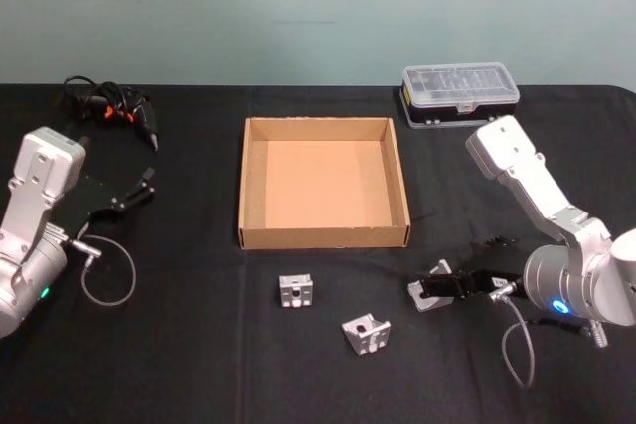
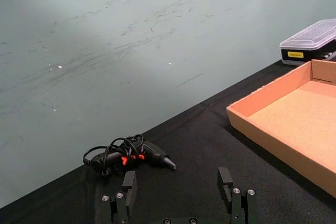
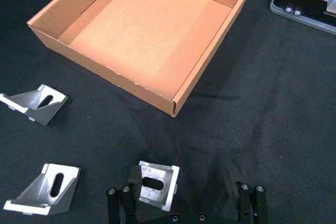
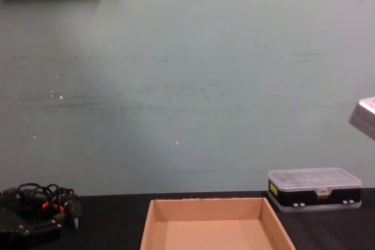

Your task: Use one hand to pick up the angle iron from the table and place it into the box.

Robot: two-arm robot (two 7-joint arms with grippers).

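Bracketing one angle iron (image 1: 429,292) on the table (image 1: 199,364), the right gripper (image 1: 444,283) sits low at the near right, just in front of the box's near right corner. In the right wrist view the right gripper (image 3: 181,198) has its claw spread wide, with the angle iron (image 3: 154,183) lying on the cloth between the two fingers (image 3: 118,203). The piece sits close beside one finger and well apart from the other, and nothing is pinched.

The box (image 1: 323,181) of tan cardboard stands in the middle of the table, open at the top, with a bare floor. A second angle iron (image 1: 297,291) lies just near of the box's front wall, and a third angle iron (image 1: 366,333) lies nearer and a little to the right, between the second one and the gripper.

On the left, the left gripper (image 1: 144,186) hangs over the table, well apart from the box, its claw also spread and holding nothing. A corded tool (image 1: 114,111) with orange marks lies at the far left. A black case (image 1: 460,93) with a clear lid rests at the far right, behind the box.
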